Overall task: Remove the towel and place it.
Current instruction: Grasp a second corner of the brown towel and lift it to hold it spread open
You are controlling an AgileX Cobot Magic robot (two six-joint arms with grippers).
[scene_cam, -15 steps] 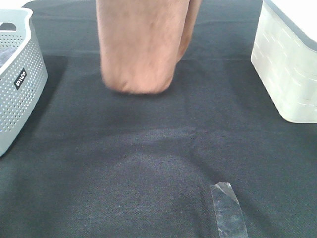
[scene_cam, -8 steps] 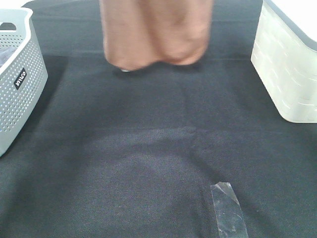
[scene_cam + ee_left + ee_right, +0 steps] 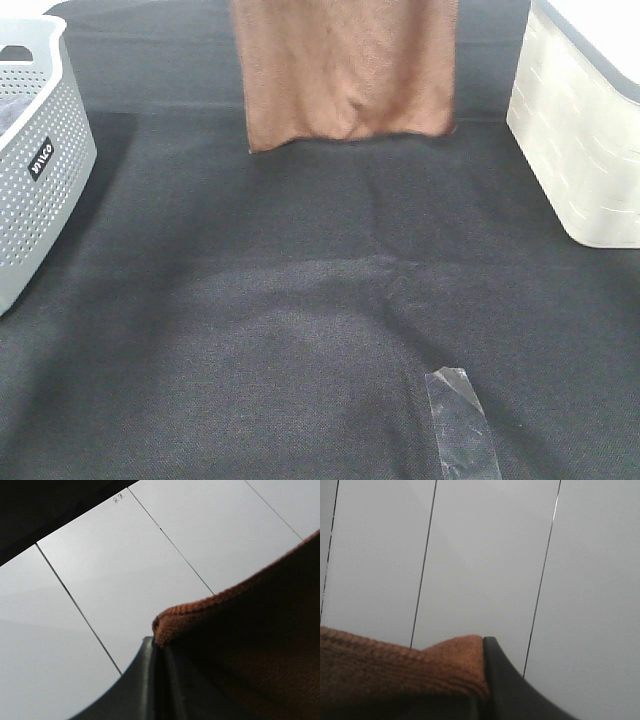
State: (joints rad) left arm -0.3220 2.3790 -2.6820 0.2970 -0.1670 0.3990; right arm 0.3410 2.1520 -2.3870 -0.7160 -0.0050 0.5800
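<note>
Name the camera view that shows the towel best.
Exterior high: the towel hangs with its lower edge and both sides visible. The wrist views show only corners, pinched in the left pincer and right pincer.

**Towel hanging, spread wide**

I see the brown towel (image 3: pixel 345 70) hanging upright over the far middle of the bench (image 3: pixel 300 330), with a soft crease down its centre. Its lower hem runs nearly level, left corner slightly lower. I cannot tell whether the hem touches down.
</note>
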